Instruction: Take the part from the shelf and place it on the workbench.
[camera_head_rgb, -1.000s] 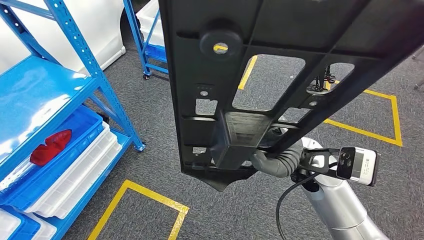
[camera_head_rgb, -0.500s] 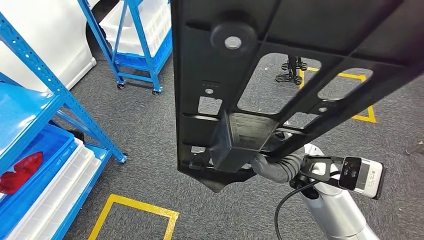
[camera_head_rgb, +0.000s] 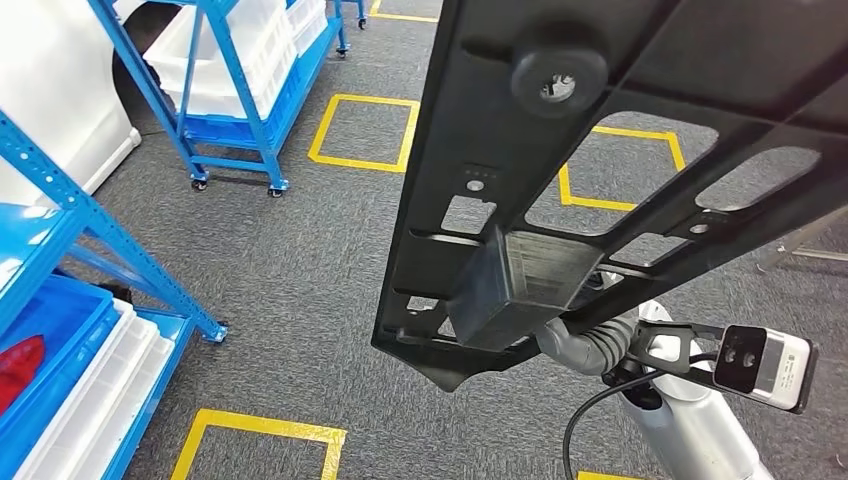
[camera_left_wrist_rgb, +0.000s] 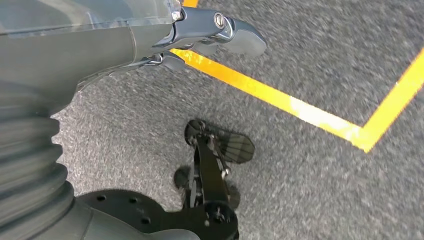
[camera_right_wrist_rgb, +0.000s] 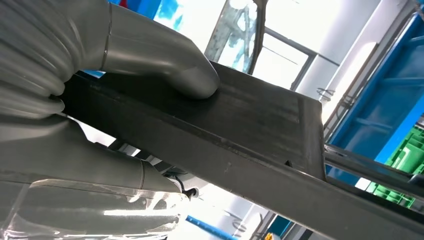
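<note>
Large black moulded plastic panel part (camera_head_rgb: 560, 130) held aloft over grey carpet floor (camera_head_rgb: 300, 250), gripped at its boxy block by right hand (camera_right_wrist_rgb: 100, 95). Left hand (camera_left_wrist_rgb: 210, 30) hanging, grip unclear. Red piece (camera_head_rgb: 15, 365) lying in blue bin (camera_head_rgb: 60, 310) on blue shelf (camera_head_rgb: 60, 195).

open carpet (camera_head_rgb: 300, 260) ahead; blue shelving (camera_head_rgb: 70, 210) crowds the left.

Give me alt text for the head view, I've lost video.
The right hand holds a large black plastic part up close to the camera, over grey carpet with yellow floor markings. Blue shelving with bins stands at left.
</note>
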